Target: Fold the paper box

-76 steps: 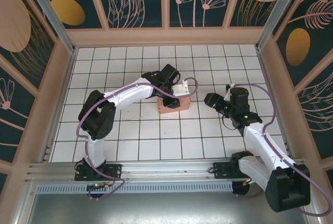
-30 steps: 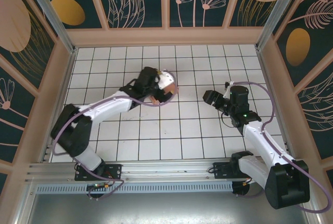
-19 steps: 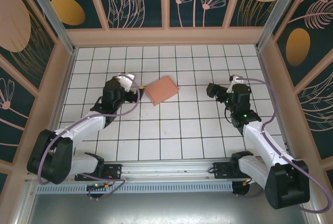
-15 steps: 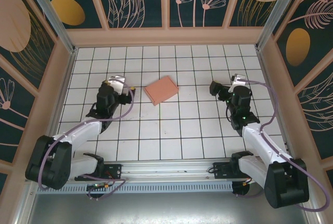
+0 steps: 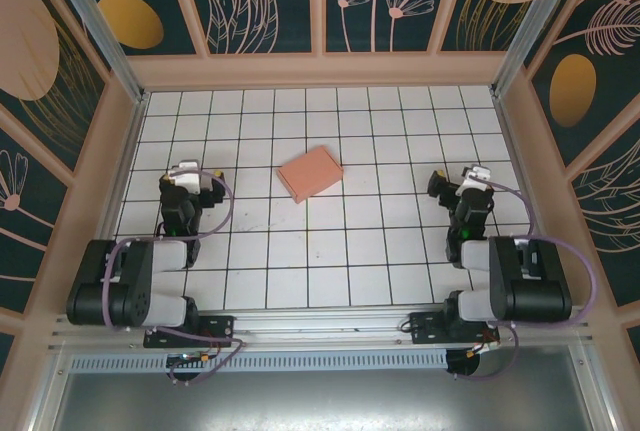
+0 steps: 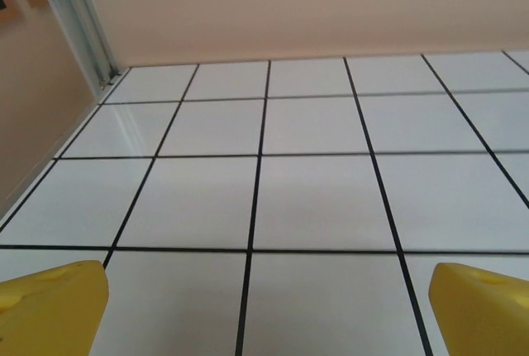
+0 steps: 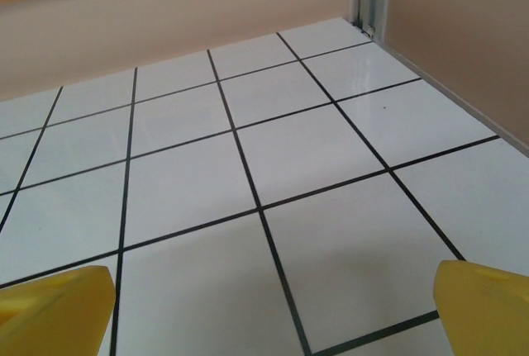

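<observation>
So the paper box (image 5: 310,173) sits on the white tiled bench (image 5: 330,251) as a shallow salmon-pink rectangle, turned at an angle to the grid lines, a bit past the middle toward the far wall. Nothing touches it. We see it roughly between the two arms and well apart from both. The left hand (image 5: 187,181) is off to its left near the side wall, jaws spread wide and holding nothing. In its wrist view we get the yellow fingertips (image 6: 50,306) down in the bottom corners with bare tiles between them. Same deal on the right: the right hand (image 5: 450,188) is wide open and empty, yellow fingertips (image 7: 54,302) far apart over plain tiles.
</observation>
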Action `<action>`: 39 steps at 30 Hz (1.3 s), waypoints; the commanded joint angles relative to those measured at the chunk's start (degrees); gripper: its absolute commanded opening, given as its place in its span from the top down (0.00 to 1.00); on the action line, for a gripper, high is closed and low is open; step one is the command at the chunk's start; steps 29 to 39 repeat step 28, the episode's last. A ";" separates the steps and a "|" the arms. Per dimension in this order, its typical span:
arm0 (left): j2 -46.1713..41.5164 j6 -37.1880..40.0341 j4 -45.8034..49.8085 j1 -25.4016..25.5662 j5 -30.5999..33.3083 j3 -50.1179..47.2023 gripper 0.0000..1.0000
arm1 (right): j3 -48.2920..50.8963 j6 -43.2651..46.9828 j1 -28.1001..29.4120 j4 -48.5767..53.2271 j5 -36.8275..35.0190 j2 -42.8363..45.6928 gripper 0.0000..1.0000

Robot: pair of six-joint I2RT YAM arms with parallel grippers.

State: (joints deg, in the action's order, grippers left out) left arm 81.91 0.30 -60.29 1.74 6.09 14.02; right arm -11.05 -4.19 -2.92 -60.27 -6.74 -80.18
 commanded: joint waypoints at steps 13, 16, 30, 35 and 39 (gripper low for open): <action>5.18 -4.69 -12.74 -0.91 3.10 -0.54 0.01 | -2.07 2.32 0.53 -11.42 6.81 -7.86 0.01; 5.13 -4.74 -12.68 -0.87 3.10 -0.57 0.01 | -2.16 2.41 0.63 -11.41 6.58 -7.96 0.01; 5.14 -4.71 -12.59 -0.87 3.04 -0.49 0.01 | -2.14 2.43 0.74 -11.38 6.48 -7.90 0.01; 5.14 -4.71 -12.59 -0.87 3.04 -0.49 0.01 | -2.14 2.43 0.74 -11.38 6.48 -7.90 0.01; 5.14 -4.71 -12.59 -0.87 3.04 -0.49 0.01 | -2.14 2.43 0.74 -11.38 6.48 -7.90 0.01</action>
